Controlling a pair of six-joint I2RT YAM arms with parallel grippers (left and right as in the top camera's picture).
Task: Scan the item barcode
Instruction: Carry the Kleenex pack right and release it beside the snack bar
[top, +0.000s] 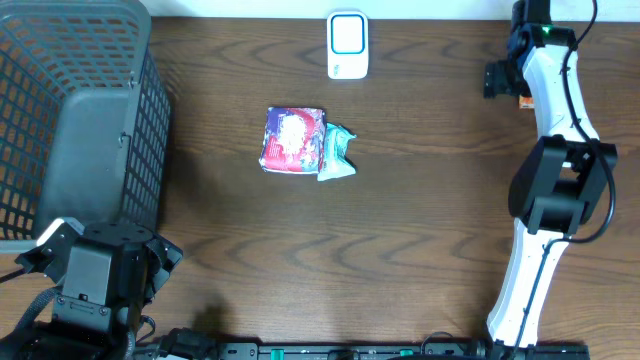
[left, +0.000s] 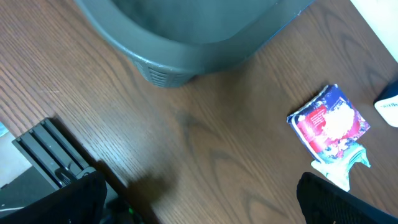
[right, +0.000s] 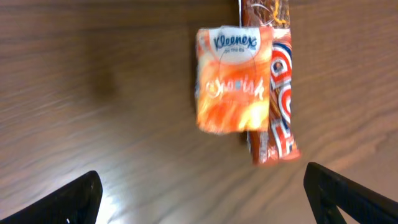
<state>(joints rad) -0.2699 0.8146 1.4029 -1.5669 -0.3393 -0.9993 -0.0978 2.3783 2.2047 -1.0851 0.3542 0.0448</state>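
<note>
Two arms stand at the table (top: 420, 200), and we take it from the left. At far left a grey mesh basket (top: 80, 100) fills the back corner. The left gripper (left: 200, 180) hangs in front of it over bare wood, its fingers spread wide with nothing between them. Toward the middle a red and blue packet (top: 292, 139) lies flat, touching a crumpled teal packet (top: 337, 153) on its right side. Behind those two, near the back edge, sits the white scanner (top: 348, 45), apart from them. At far right the right gripper (right: 200, 174) is near the back edge, its fingers parted wide and gripping nothing. Just beyond those fingers, in the wrist view, we see an orange Kleenex tissue pack (right: 233, 81) overlapping the left side of a red-orange wrapped bar (right: 283, 124). Both are well apart from the scanner. That view is blurred, so we cannot tell whether the pack rests flat.
</note>
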